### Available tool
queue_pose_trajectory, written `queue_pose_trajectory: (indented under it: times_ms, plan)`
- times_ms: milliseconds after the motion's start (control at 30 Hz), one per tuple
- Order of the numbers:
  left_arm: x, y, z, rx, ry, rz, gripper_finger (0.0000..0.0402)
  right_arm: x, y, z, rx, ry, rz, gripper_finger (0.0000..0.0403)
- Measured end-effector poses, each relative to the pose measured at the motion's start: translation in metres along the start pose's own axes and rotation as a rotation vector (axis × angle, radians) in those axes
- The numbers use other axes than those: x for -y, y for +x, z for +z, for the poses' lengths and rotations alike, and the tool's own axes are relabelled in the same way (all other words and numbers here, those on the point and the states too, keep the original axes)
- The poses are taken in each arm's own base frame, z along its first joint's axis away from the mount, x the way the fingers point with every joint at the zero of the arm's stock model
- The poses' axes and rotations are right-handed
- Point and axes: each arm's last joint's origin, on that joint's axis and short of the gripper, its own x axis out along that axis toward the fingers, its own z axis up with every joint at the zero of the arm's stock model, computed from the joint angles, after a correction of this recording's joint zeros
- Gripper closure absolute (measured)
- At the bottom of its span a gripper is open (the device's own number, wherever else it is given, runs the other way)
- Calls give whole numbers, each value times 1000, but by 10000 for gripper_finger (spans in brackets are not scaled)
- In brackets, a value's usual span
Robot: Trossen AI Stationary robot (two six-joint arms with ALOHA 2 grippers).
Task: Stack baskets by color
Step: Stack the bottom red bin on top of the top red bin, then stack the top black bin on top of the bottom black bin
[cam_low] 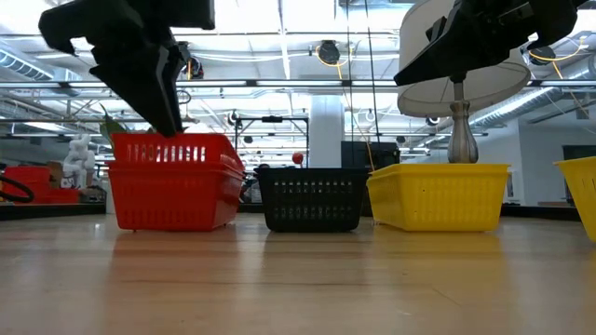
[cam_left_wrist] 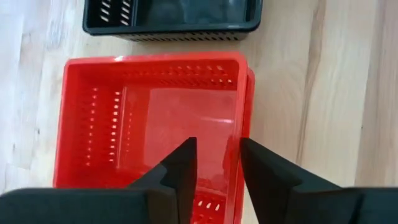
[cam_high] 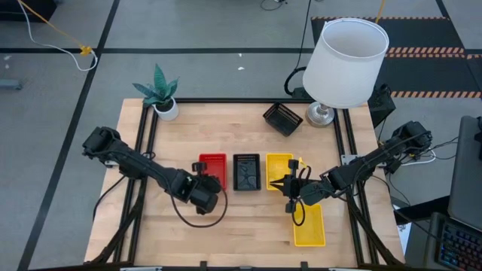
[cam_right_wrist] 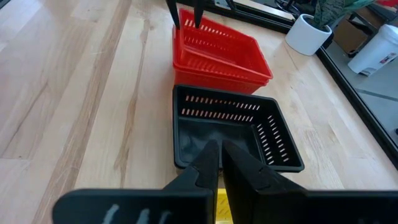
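Red baskets [cam_high: 212,167] sit nested on the table, the top one [cam_right_wrist: 217,43] askew in the one below. My left gripper [cam_left_wrist: 217,155] is open at the top basket's near wall [cam_left_wrist: 241,124], by its left corner, one finger inside and one outside. A black basket [cam_high: 246,172] and a yellow basket [cam_high: 279,167] stand in a row to the right. My right gripper [cam_right_wrist: 221,155] hangs shut and empty above the gap between those two. Another yellow basket [cam_high: 309,224] lies near the front right, and another black one [cam_high: 282,118] lies at the back.
A white lamp [cam_high: 345,60] stands at the table's back right corner, beside the far black basket. A potted plant [cam_high: 160,96] stands at the back left corner. Bare wood lies along the front left and the middle back.
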Motion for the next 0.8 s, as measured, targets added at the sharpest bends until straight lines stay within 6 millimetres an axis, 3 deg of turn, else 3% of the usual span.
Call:
queue_pose_trajectory:
  times_ms: [400, 667, 800]
  plan:
    - [-1, -32, 27, 66, 82, -103, 270, 9, 5, 0, -15, 12, -38, 390]
    - [-6, -61, 44, 122, 173, -96, 270, 40, 17, -9, -148, 41, -87, 390]
    - [-8, -64, 47, 139, 215, -67, 270, 61, 19, -6, -255, 56, -91, 390]
